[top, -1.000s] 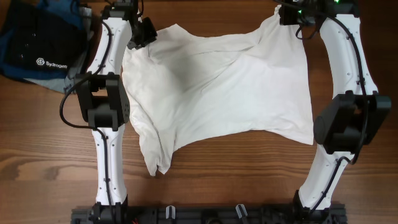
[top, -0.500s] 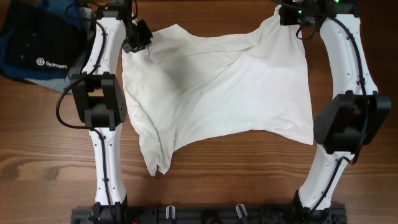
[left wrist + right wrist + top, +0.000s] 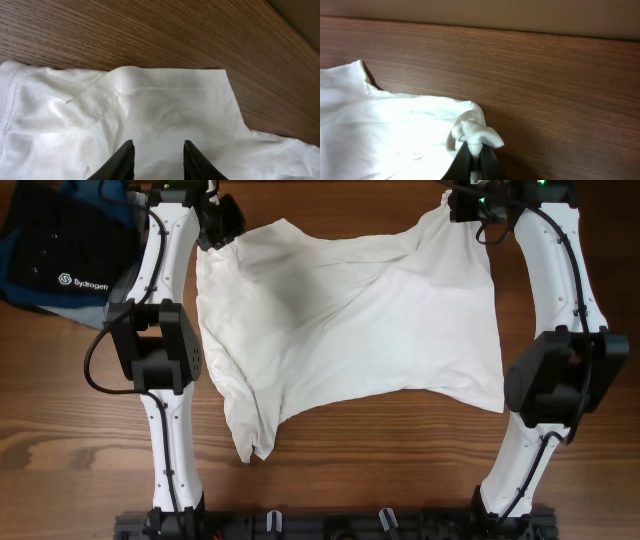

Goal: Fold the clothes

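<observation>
A large white garment [image 3: 350, 320] of thin, wrinkled cloth lies spread across the middle of a brown wooden table [image 3: 80, 400], between two white and black robot arms. Seen from overhead, the cloth is mostly flat, with soft creases running across it and a shallow dip along its far edge. Its near edge slants, and a narrow tail of cloth reaches towards the near left.

The left gripper [image 3: 158, 146] is at the garment's far left corner. In the left wrist view its two black fingers stand a moderate way apart, pointing down at the cloth, with white fabric showing in the gap between them. The cloth under them lies flat, and it cannot be told whether the fingertips touch it. Just beyond the fingers a stitched hem crosses a squared flap of cloth that ends on bare wood.

The right gripper [image 3: 476, 150] is at the garment's far right corner. Its fingers are pressed together on a small bunched knot of the white cloth, and the fabric trails away from that pinch to the left across the table.

A dark blue-black folded stack [image 3: 60, 240] with a white "Sydrogen" logo sits at the far left of the table, apart from the garment.
</observation>
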`<state>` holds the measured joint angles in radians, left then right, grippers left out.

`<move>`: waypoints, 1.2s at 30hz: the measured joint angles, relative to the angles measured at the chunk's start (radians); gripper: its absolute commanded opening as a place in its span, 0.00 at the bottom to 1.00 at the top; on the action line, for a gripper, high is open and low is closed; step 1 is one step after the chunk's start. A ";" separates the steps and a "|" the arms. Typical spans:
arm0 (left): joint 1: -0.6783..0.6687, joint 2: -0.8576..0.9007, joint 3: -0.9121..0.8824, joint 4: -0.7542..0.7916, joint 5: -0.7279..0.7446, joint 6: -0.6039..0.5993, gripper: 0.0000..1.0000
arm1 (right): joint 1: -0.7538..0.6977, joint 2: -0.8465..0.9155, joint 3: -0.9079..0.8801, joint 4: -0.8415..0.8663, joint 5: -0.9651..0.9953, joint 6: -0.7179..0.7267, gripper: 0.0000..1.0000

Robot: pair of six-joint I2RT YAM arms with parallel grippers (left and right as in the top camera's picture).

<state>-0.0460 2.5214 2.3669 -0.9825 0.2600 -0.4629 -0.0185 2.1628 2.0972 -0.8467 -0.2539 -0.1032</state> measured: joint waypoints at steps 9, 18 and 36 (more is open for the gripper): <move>-0.005 0.000 0.000 0.022 -0.027 0.000 0.33 | 0.000 0.000 0.000 -0.007 0.000 0.000 0.04; -0.015 0.047 0.000 0.025 -0.030 -0.006 0.34 | 0.000 0.000 0.000 -0.014 0.000 0.000 0.04; -0.046 0.099 0.000 -0.031 -0.089 0.017 0.04 | 0.000 0.000 0.000 -0.029 0.000 0.000 0.04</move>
<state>-0.0917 2.6205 2.3669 -1.0134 0.1707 -0.4461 -0.0185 2.1628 2.0972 -0.8753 -0.2543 -0.1028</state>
